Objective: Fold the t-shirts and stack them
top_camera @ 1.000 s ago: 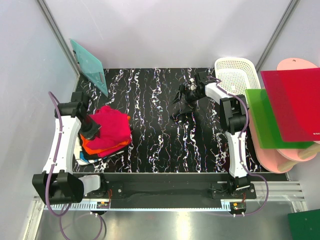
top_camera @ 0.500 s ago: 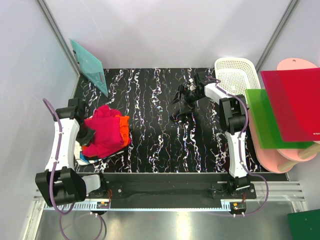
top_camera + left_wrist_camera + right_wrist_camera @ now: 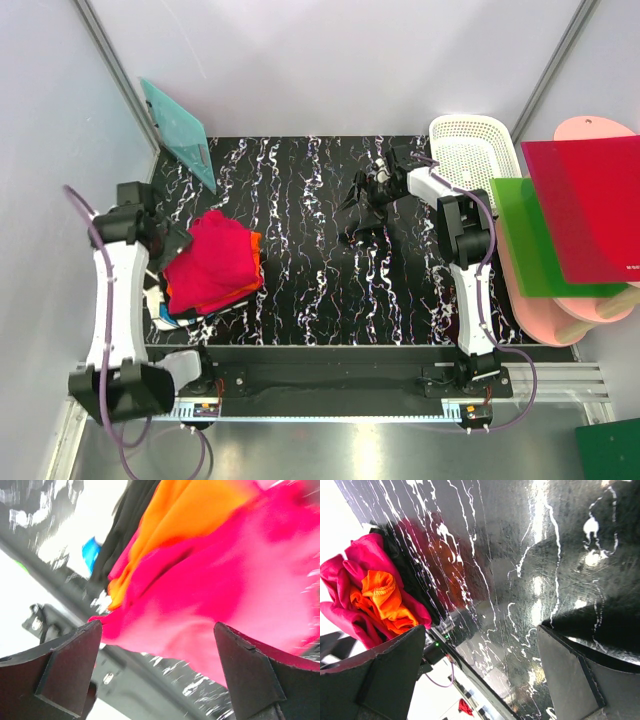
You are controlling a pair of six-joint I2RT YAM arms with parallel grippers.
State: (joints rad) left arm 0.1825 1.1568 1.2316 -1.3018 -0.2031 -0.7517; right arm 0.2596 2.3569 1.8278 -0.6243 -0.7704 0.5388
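t-shirts [image 3: 210, 265] lie heaped; left end effector [image 3: 156, 630] gapes, seemingly clear of them; right end effector [image 3: 481, 630] gapes, stretched forward.

1. Top view: bright, even overhead light and sharp focus. The glossy black bench [image 3: 320, 290] shows only soft shadows under the arms.
2. Left wrist view: the red t-shirt [image 3: 210, 595] and orange t-shirt [image 3: 200, 510] are smeared by blur, and the white background is blown out.
3. Right wrist view: glare streaks the bench, and the upper left corner is overexposed.
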